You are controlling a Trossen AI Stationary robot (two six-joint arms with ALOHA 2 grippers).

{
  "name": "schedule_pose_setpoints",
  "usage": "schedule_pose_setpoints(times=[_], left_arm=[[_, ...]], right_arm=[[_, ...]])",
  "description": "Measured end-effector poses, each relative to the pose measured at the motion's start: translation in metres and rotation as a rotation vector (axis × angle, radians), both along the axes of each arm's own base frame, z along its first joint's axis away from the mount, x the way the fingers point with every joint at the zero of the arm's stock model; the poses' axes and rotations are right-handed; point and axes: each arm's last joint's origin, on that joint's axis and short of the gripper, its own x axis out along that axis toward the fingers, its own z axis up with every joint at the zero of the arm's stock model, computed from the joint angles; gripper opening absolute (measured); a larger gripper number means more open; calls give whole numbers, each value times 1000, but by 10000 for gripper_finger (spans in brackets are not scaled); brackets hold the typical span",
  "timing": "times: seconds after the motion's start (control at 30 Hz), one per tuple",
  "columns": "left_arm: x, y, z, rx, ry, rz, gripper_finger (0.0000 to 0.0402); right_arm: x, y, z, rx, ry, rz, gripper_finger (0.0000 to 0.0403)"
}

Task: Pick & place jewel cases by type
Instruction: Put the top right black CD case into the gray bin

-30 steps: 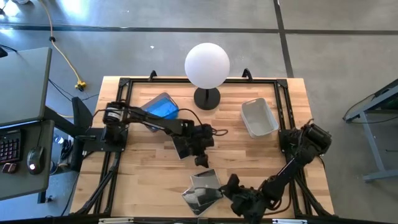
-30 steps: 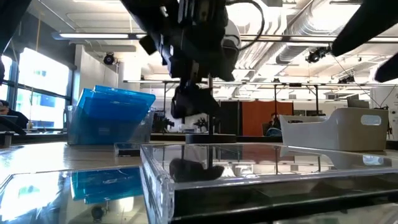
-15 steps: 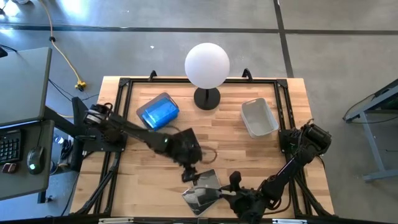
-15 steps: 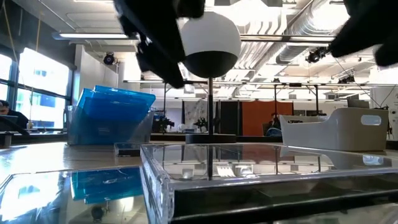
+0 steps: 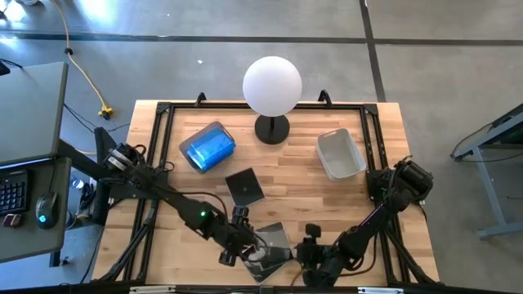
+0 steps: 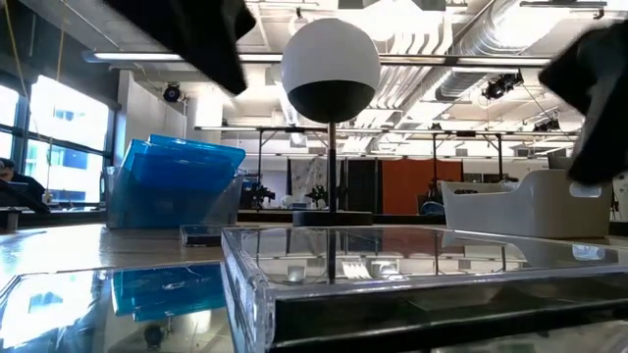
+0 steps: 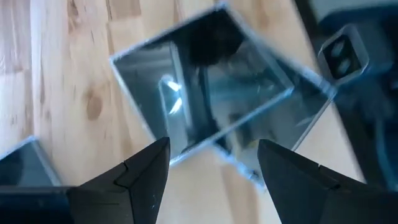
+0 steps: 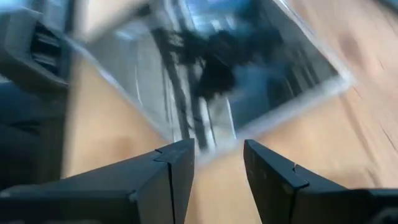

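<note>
I have the wooden table (image 5: 343, 204) in front of me from above, with the white globe lamp (image 5: 272, 86) on its round black base standing at the far edge in the middle. Near the far right corner sits the grey bin (image 5: 341, 153), with nothing in it that I can see. Far left of the lamp is the other bin (image 5: 207, 147), holding the blue jewel cases (image 6: 177, 167), which the low view shows standing up out of it. One dark jewel case (image 5: 244, 187) lies flat by itself near the middle of the table. At the near edge, a pair of dark jewel cases (image 5: 267, 249) lies overlapping, one partly on the other, their glossy lids mirroring the ceiling. My left gripper (image 5: 243, 249) is down at the left side of that pair, fingers (image 7: 127, 180) spread wide apart with nothing between them, the cases just ahead in its wrist view. My right gripper (image 5: 306, 245) is at the right side of the same pair, fingers (image 8: 277, 180) partly apart and gripping nothing, the cases just beyond the tips.
</note>
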Motion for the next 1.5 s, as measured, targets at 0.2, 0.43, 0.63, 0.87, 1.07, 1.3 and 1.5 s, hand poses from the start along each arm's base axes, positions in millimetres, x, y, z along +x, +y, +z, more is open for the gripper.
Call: schedule_pose_setpoints(times=[0.2,0.43,0.63,0.87,1.07,1.3,1.5], left_arm=[[4,-2,4,-82,-44,78,241],[9,0,-17,126,-7,-56,241],[1,-20,-37,289,-8,-130,241],[-7,-29,-32,413,-102,-54,241],[-4,-26,-30,397,-109,-38,241],[0,-23,-30,398,-113,-45,241],[4,-28,-53,448,-61,-144,241]], right_arm=[[-4,-29,6,15,153,-178,134],[7,-37,24,119,189,-31,134],[7,-50,41,131,220,53,134],[-37,-94,108,-60,169,-36,134],[-78,-131,107,171,-159,-189,133],[-100,-148,16,673,-420,-242,133],[-102,-147,-13,737,-284,-313,133]])
